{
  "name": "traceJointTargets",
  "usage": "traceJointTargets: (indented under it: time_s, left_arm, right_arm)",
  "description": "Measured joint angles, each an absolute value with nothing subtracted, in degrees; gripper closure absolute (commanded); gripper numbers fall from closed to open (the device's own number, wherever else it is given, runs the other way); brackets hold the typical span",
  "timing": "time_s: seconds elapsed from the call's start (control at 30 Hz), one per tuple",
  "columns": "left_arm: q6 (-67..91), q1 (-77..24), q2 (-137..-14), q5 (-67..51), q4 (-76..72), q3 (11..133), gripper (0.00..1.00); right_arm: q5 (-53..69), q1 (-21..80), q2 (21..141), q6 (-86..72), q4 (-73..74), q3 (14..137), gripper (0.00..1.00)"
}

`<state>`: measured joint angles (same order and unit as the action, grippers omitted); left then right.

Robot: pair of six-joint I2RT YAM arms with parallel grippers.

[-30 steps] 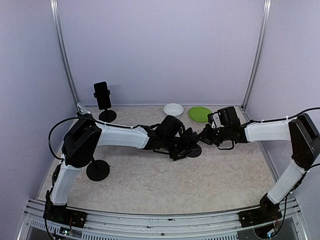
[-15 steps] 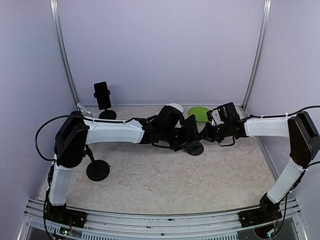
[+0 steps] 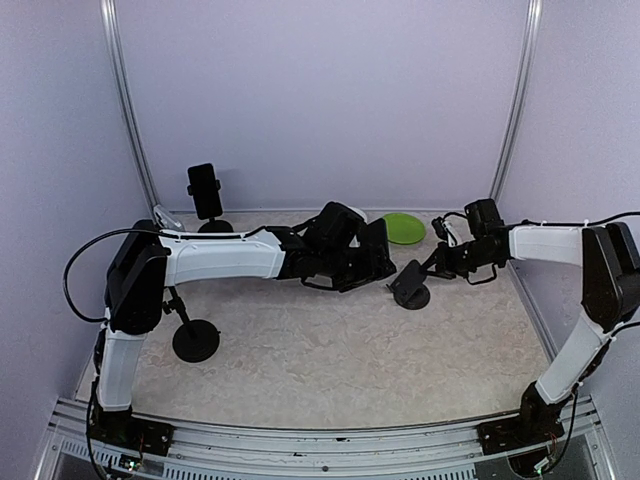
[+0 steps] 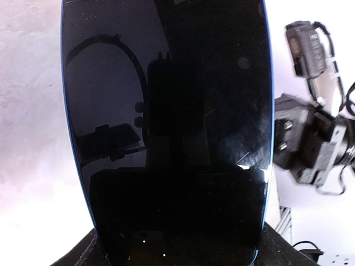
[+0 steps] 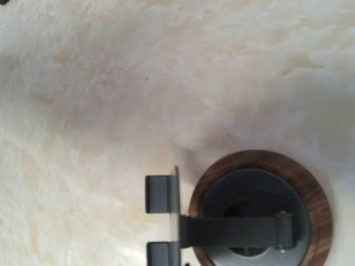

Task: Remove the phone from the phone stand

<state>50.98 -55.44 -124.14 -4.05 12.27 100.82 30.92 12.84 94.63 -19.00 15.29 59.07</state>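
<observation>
My left gripper [image 3: 368, 262] is shut on a black phone [image 3: 377, 248] and holds it above the table, left of the phone stand. In the left wrist view the phone's dark screen [image 4: 166, 111] with a blue edge fills the frame and hides my fingers. The phone stand [image 3: 410, 288] has a round base and its cradle is empty. It shows from above in the right wrist view [image 5: 260, 216] with a brown ring and grey cradle arms. My right gripper [image 3: 438, 262] is just right of the stand, holding it. Its fingers do not show in the wrist view.
A second black phone [image 3: 205, 190] sits on another stand at the back left. A black round-based stand [image 3: 195, 340] is at the front left. A green plate [image 3: 403, 227] lies at the back right. Metal frame posts stand at the back corners.
My left gripper has lifted the phone off the stand and drawn it back. My right gripper has pulled the stand to the right, and the stand now sits with its cradle empty.
</observation>
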Motion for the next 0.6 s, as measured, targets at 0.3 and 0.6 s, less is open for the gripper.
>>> traceJointTargets:
  time_s: [0.3,0.6]
  left_arm:
    - [48.9,-55.13,-124.11,-3.05,14.17,100.82,0.63]
    - [46.76,-53.78,-124.09,-2.94,15.7,102.21,0.63]
  right_arm:
    - [38.17,6.07,99.7,-9.08,22.52,65.25,1.0]
    - [35.03,3.62,101.89,-5.08,26.5,71.09,0.45]
